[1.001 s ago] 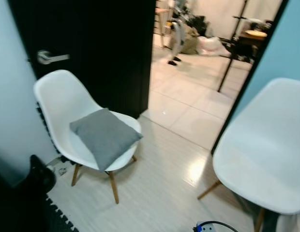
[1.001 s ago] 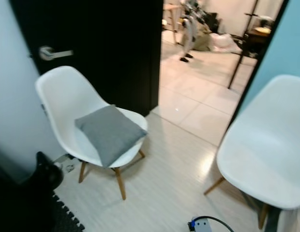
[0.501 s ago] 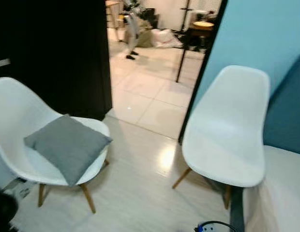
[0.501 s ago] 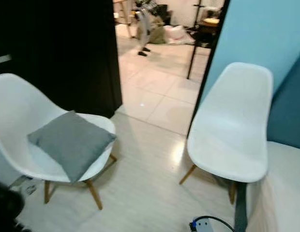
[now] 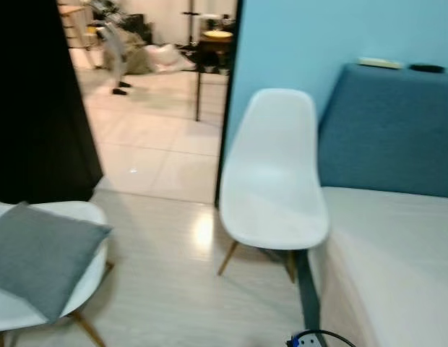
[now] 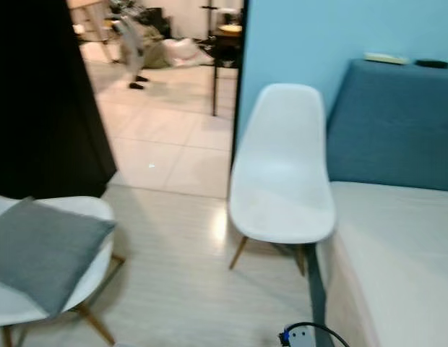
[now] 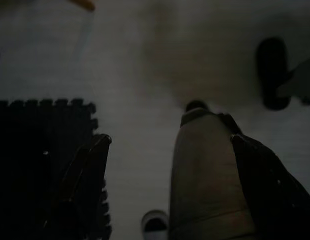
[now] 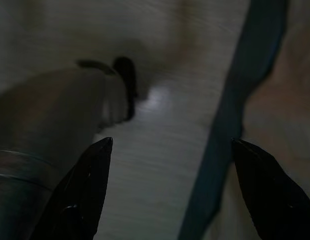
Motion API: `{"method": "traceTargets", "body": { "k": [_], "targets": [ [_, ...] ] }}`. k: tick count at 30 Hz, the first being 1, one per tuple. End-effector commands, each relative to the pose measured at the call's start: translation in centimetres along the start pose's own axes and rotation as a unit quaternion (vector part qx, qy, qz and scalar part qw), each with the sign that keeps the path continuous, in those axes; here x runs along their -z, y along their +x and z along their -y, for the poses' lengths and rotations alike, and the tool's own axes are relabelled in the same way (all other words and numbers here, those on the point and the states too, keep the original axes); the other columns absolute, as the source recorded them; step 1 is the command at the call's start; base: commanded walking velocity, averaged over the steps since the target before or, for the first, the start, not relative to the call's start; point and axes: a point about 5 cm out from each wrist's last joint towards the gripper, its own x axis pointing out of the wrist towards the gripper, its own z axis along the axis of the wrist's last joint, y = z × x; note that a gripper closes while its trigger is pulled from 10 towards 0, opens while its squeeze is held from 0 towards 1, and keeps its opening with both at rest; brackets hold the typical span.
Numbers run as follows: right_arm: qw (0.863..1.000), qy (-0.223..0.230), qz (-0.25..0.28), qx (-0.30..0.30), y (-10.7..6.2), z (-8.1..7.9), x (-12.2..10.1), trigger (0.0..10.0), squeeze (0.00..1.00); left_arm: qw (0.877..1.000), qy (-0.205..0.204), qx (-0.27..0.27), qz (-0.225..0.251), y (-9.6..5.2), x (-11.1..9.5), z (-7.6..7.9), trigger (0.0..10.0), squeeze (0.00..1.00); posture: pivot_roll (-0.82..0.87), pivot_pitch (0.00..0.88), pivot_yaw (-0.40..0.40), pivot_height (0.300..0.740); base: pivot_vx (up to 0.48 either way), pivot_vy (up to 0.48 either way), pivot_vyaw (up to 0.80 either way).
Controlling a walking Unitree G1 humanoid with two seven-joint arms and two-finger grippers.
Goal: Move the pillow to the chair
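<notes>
pillow (image 5: 36,256) lies on left chair (image 5: 83,271); bare floor (image 5: 173,289) separates empty chair (image 5: 271,181); both tools spread wide.

I see a grey pillow (image 5: 40,256) of soft, matt woven cloth lying on a chair (image 5: 90,217) whose white shell looks like smooth moulded plastic, with slim wooden legs. A second white chair (image 5: 273,177) has the same smooth plastic shell, faintly sheened, on pale wooden legs. The floor (image 5: 181,289) near me is light wood-look planking, glossy enough to carry a bright reflection. Beyond the doorway lie shiny pale tiles (image 5: 148,141). The blue headboard (image 5: 386,134) looks like matt fabric, and the mattress (image 5: 397,260) has an off-white matt cloth cover. The wall (image 5: 282,43) is flat matt blue.
</notes>
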Motion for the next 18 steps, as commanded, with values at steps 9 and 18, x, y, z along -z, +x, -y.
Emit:
{"method": "traceTargets", "body": {
  "k": [9, 18],
  "targets": [
    [1.0, -0.013, 0.0, -0.004, 0.12, -0.5, -0.39, 10.0, 0.0, 1.0, 0.006, 0.004, -0.024, -0.17, 1.23, 0.04, 10.0, 0.0, 0.08, 0.0, -0.085, 0.74, 0.0, 0.0, -0.69],
    [1.0, -0.019, 0.001, -0.004, 0.14, -0.61, -0.54, 10.0, 0.0, 1.0, 0.011, 0.002, -0.025, -0.18, 1.3, -0.18, 10.0, 0.0, 0.08, 0.0, -0.081, 0.74, 0.0, 0.0, -0.7]
  ]
}}
